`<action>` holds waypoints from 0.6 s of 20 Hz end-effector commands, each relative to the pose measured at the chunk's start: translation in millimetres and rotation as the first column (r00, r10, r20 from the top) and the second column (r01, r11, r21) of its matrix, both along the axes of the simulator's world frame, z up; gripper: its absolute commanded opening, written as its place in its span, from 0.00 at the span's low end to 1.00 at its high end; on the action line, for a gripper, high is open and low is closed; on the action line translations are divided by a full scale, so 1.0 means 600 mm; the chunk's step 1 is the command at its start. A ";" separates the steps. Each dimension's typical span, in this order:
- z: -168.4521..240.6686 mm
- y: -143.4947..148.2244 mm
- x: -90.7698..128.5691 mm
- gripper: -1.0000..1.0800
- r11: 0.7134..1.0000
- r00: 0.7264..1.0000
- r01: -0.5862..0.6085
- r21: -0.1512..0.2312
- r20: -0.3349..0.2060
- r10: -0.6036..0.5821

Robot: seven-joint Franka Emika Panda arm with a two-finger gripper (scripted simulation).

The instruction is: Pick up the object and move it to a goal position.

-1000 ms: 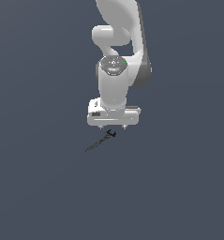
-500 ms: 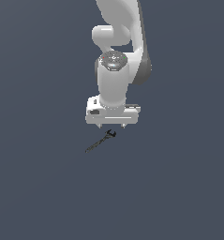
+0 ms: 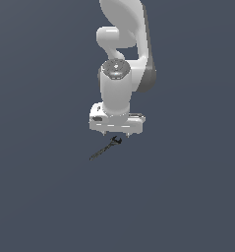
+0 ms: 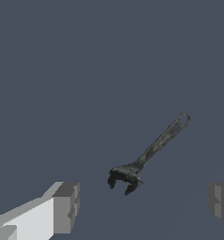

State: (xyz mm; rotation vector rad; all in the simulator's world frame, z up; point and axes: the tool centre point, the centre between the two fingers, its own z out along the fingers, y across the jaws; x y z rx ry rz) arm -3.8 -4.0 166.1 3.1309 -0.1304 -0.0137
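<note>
Gripper [image 3: 116,134] hangs above the wrench [image 3: 105,148], pointing straight down, jaws wide apart, holding nothing. Wrench lies flat on the dark grey floor [image 3: 45,197], untouched. In the exterior view its black head sits just under the gripper's fingertips, and the thin handle runs off diagonally toward the exterior view's left and toward the camera.

Wrist view: wrench [image 4: 148,153] sits between the two fingers [image 4: 66,207] but not centred, head closer to the middle of the gap, handle angling away, with a small hole at its far end. Both finger pads are clear of it, with a gap on each side. Cannot tell how high the fingertips are off the floor.
</note>
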 end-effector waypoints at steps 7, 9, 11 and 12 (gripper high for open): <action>-0.045 -0.018 -0.007 0.96 0.977 0.977 0.215 0.011 -0.002 -0.215; -0.059 -0.024 -0.010 0.96 0.960 0.960 0.280 0.013 -0.002 -0.280; -0.073 -0.031 -0.013 0.96 0.939 0.939 0.345 0.015 -0.003 -0.345; -0.079 -0.034 -0.015 0.96 0.926 0.926 0.376 0.015 -0.003 -0.376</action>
